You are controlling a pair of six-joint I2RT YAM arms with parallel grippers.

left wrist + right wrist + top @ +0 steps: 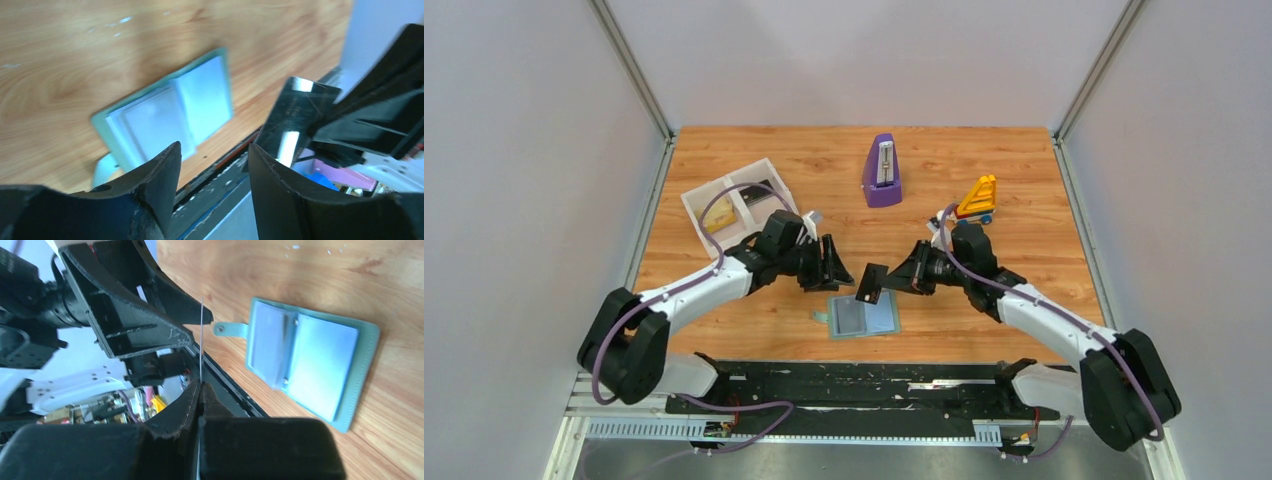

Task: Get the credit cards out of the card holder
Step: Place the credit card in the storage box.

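The pale teal card holder (864, 318) lies open on the wood near the front edge; it also shows in the left wrist view (170, 115) and the right wrist view (310, 360), strap tab (230, 330) on its left side. My right gripper (879, 283) is shut on the dark grey-black card (869, 285), held above the holder; the card shows its broad, glossy face in the left wrist view (295, 120). My left gripper (832, 262) is open and empty, facing the card at close range. The yellowish-gold card (720, 216) lies in the white tray.
The white two-compartment tray (726, 177) stands at the back left. A purple metronome (882, 172) stands at the back centre and a yellow toy (977, 198) at the back right. The black base rail (854, 385) runs along the table's front edge.
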